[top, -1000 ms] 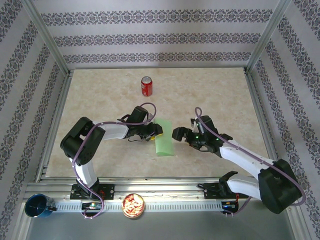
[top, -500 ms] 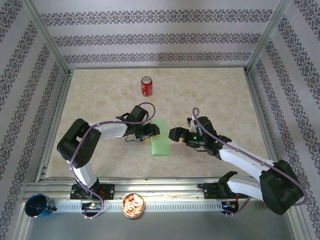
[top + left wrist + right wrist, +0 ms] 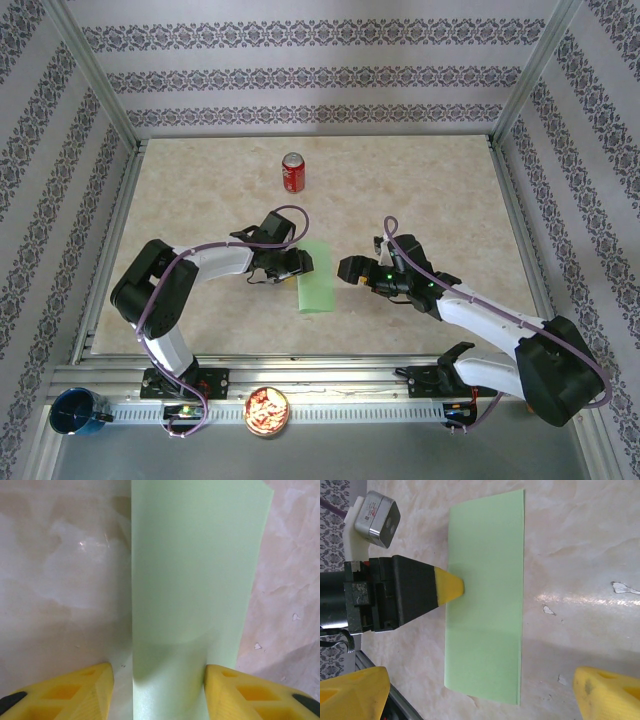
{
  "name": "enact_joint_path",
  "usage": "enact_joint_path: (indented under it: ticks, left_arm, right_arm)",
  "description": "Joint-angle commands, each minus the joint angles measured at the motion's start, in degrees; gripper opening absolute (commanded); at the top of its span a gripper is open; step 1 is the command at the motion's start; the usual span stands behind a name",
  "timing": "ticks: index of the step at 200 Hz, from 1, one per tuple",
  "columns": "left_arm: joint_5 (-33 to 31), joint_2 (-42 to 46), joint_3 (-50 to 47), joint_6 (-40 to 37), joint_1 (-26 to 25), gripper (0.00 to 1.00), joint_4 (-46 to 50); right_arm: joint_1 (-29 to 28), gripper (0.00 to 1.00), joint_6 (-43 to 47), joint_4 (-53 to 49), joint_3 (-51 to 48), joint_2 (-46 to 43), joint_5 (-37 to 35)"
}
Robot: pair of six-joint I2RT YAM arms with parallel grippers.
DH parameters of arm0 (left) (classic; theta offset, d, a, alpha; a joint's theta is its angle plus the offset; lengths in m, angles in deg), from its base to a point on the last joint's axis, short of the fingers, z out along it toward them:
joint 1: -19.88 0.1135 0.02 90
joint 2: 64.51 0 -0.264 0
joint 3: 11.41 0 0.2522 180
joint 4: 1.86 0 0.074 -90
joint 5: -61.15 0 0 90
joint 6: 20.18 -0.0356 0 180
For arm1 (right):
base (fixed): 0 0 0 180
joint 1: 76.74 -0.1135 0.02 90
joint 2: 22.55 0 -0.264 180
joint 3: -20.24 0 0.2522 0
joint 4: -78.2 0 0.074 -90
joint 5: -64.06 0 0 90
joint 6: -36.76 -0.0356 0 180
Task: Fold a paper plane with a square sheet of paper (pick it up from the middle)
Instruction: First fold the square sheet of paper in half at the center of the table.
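- Paper (image 3: 316, 290) is lying folded in half as a narrow strip; nose and wing folds are waiting.
- Left gripper (image 3: 303, 264) is straddling its edge, jaws parted; right gripper (image 3: 347, 268) is gaping, empty.

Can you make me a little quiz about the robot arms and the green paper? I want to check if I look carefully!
1. True or false: the red soda can stands apart from the green paper.
2. What shape is the paper now? A: a long flat rectangle. B: a crumpled ball. C: a pointed plane.
3. Fill in the word: the left fingers are at the paper's edge, and the right fingers stand beside it, spread wide ____.
Key: 1 true; 2 A; 3 open.
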Motion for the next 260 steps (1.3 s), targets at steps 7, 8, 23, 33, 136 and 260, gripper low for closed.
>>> enact_joint_path:
  ticks: [7, 8, 23, 33, 136, 260]
  left_arm:
    - [-2.8, 1.6, -0.7, -0.6, 0.5, 0.51, 2.8]
    - [-2.8, 1.6, -0.7, -0.6, 0.5, 0.51, 2.9]
    - [-3.0, 1.1, 0.1, -1.4, 0.5, 0.5, 4.5]
    - [-3.8, 0.9, 0.7, -1.7, 0.5, 0.5, 6.0]
    - [-4.3, -2.6, 2.4, -3.7, 0.4, 0.52, 8.9]
    - [-8.8, -6.2, 4.1, -2.1, -0.7, 0.54, 11.7]
  right_arm:
    - [-0.3, 0.94, -0.2, 1.0, -0.9, -0.7, 0.4]
    - [-0.3, 0.94, -0.2, 1.0, -0.9, -0.7, 0.4]
    - [-0.4, 0.94, -0.4, 0.7, -1.0, -0.9, 0.1]
    - [-0.4, 0.94, -0.5, 0.6, -1.1, -0.8, 0.1]
    - [-0.5, 0.94, -0.7, -0.3, -0.4, -0.3, 0.1]
    - [-0.6, 0.91, -0.9, -2.3, 0.8, 1.4, -1.1]
